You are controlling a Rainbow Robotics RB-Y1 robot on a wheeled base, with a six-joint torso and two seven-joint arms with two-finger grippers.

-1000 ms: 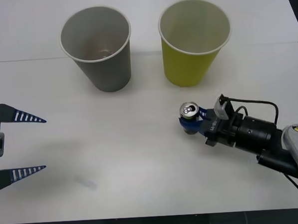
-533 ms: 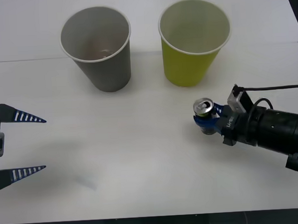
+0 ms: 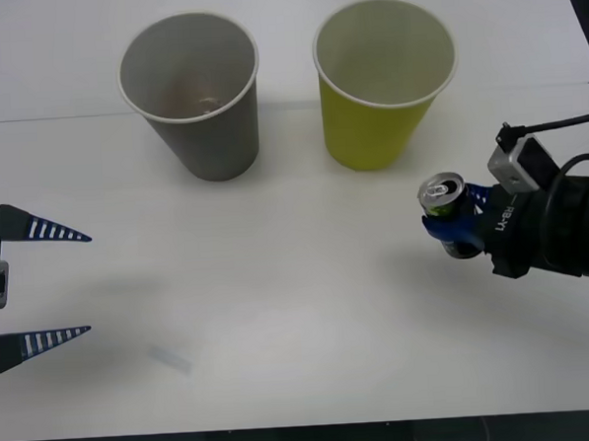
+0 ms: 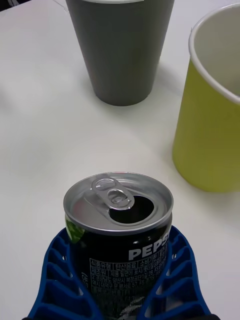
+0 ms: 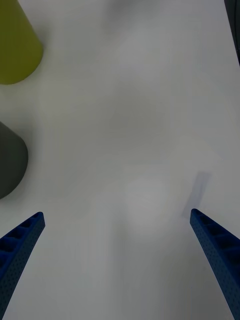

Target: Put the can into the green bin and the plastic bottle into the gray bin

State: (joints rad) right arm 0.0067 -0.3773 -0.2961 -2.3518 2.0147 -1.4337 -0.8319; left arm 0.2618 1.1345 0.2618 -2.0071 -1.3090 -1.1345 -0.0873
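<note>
My right gripper (image 3: pixel 455 227) is shut on the can (image 3: pixel 441 194), a small dark can with a silver pull-tab top, held upright between blue fingers (image 4: pixel 60 280). The can (image 4: pixel 118 200) is to the right of and a little nearer than the green bin (image 3: pixel 386 77), a yellow-green cup (image 4: pixel 210 135). The gray bin (image 3: pixel 191 93) stands left of it, with a small glint at its bottom that I cannot identify. The plastic bottle is out of view. My left gripper (image 3: pixel 41 285) waits open at the table's left edge.
The white table (image 3: pixel 299 309) stretches wide between the two arms. A faint pale mark (image 3: pixel 171 358) lies on it near the front left. The right arm's black wrist and cable (image 3: pixel 557 231) reach in from the right edge.
The right gripper has carried the can to the right and slightly back, from the middle front toward the green bin's right side. The left arm has not moved.
</note>
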